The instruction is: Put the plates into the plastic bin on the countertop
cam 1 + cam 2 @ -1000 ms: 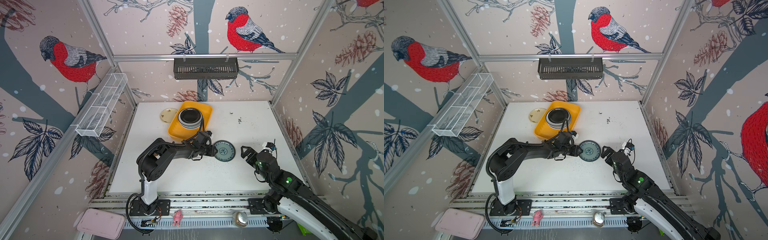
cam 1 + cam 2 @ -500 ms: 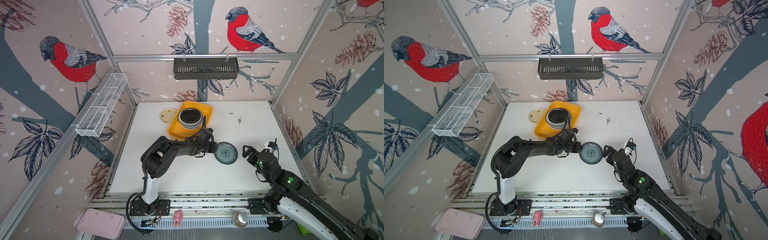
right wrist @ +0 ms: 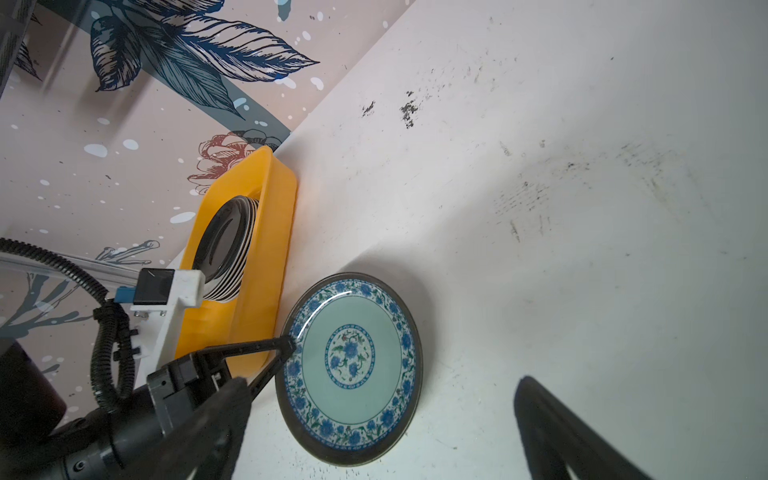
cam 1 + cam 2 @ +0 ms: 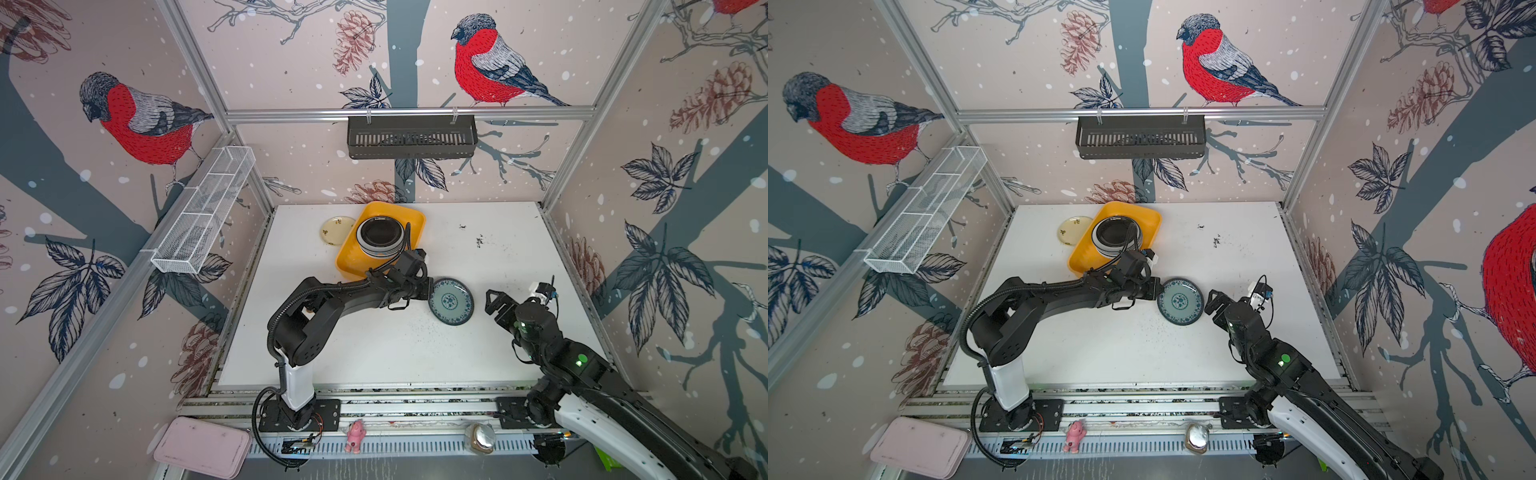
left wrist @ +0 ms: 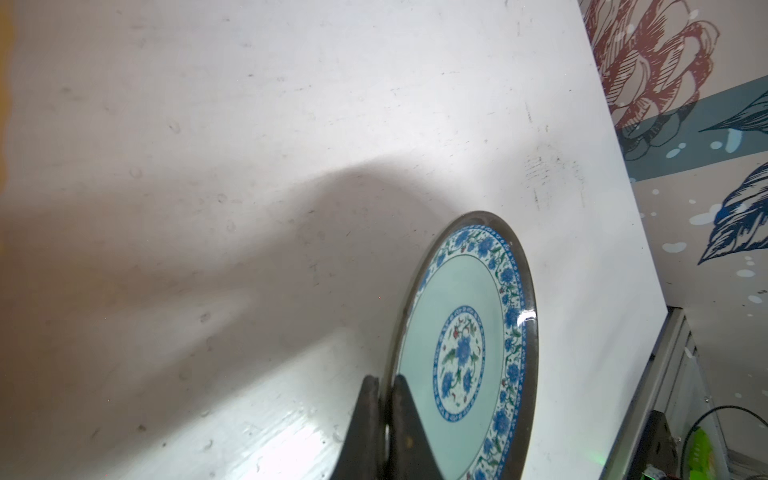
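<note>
Plate stack [image 4: 380,236] inside yellow bin [image 4: 351,261]

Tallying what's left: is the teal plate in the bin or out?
Out: the teal plate is just above the countertop beside the yellow bin, rim pinched by the left gripper.

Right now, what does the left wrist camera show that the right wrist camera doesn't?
Left wrist only: the metal rail beyond the countertop's edge. Right wrist only: the stacked plates sitting in the plastic bin, and the left arm's white camera mount. Both: the teal plate with the left end effector shut on its rim.
</note>
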Robot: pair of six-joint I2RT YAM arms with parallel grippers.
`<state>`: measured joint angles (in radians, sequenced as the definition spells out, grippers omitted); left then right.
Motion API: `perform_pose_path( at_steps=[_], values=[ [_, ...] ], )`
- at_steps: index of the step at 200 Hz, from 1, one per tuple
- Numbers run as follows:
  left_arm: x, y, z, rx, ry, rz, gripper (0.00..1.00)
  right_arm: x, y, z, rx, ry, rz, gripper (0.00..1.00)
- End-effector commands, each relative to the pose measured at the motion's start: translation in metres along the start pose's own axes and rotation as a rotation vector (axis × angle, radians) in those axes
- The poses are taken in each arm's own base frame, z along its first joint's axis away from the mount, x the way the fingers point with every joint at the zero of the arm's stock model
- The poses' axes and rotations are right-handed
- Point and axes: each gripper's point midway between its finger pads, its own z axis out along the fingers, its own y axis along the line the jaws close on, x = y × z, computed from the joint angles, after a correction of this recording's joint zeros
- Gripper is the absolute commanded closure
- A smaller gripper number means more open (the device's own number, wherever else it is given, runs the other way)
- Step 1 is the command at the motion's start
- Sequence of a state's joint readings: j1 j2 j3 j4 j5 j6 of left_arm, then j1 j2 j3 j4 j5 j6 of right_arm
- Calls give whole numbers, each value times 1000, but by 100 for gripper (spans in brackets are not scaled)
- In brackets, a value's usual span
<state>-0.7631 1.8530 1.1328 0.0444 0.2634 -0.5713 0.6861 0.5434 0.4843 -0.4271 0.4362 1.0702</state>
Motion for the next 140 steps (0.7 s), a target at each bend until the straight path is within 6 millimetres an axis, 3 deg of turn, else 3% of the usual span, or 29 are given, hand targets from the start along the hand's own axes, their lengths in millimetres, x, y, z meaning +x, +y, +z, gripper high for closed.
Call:
perform_pose_path(
  at_steps=[1,54,140],
  values=[
    [-10,-14,-10,39,-17,6,100,-6,12,-1,-51,-22,-13,0],
    [-33,-29,-28,80,-65,17,100,-23,35,-7,-130,-72,-49,0],
    [-87,-16,-57,109,-166,-23,100,-50,73,-6,-231,-115,-123,0]
  ],
)
